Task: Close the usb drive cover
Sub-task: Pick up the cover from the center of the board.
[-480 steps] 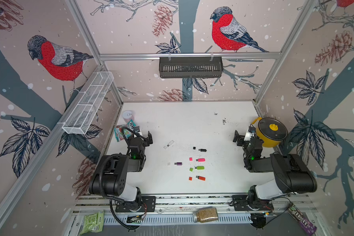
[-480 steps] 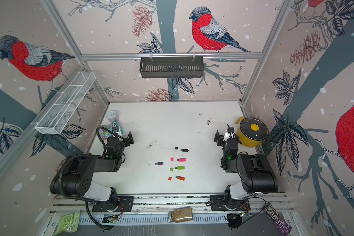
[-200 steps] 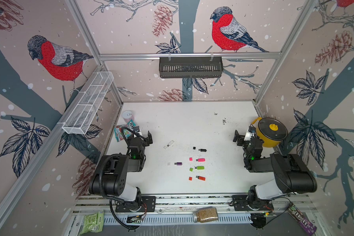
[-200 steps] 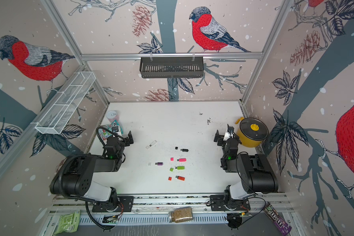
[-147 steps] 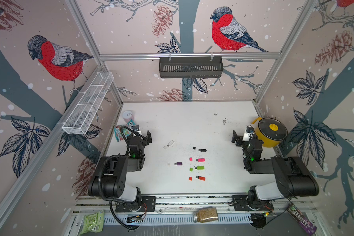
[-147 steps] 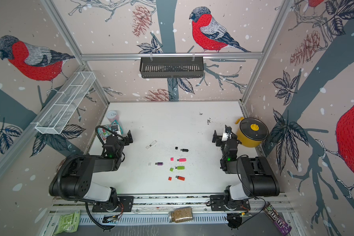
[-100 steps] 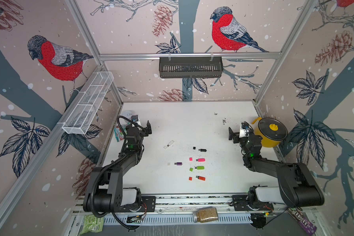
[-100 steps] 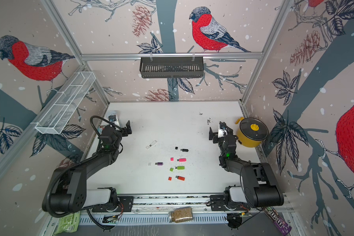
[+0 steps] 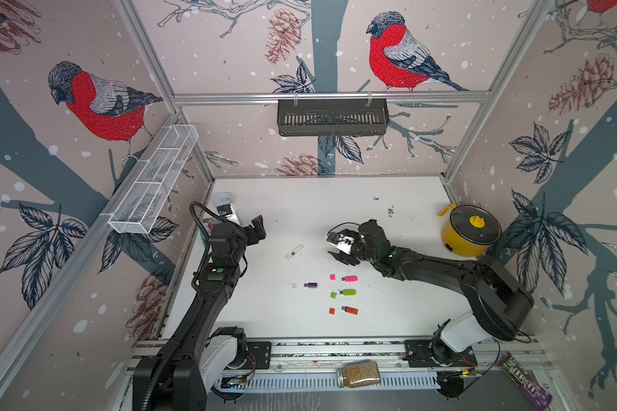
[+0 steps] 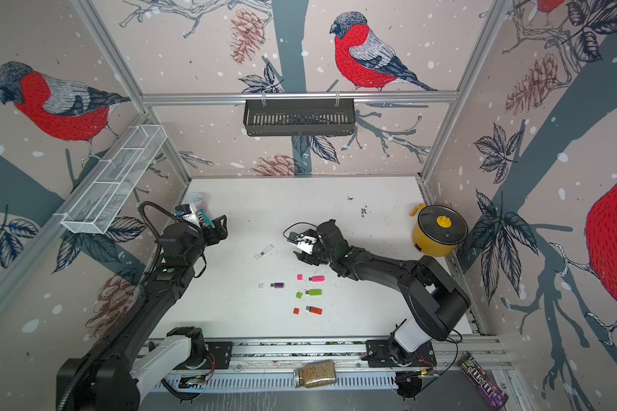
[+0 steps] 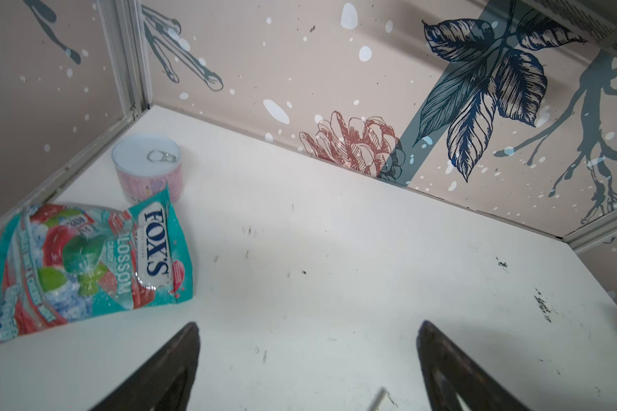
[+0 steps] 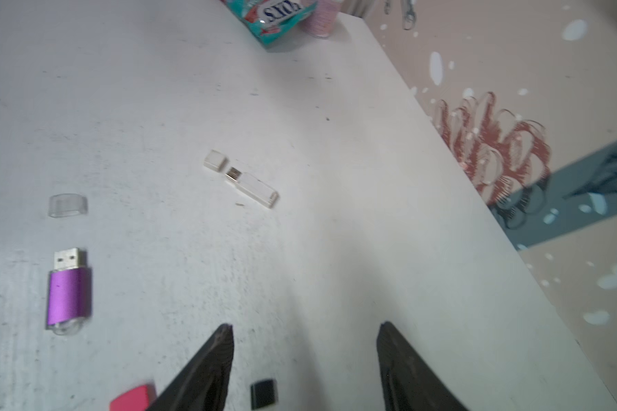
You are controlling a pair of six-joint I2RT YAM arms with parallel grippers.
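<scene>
- I had swung the right gripper point(image 12: 303, 325) in over the black cap point(image 12: 263, 393), jaws half-narrowed, seemingly empty: pickup beginning.
- The left gripper point(image 11: 307, 325) hung wide open, empty.

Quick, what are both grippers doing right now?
Left gripper: open, empty.
Right gripper: open, nothing gripped.

The left arm point(image 9: 211, 284) and right arm point(image 9: 428, 267) are matte black with white base housings point(image 9: 220, 352) and looping cables point(image 9: 194, 210)
</scene>
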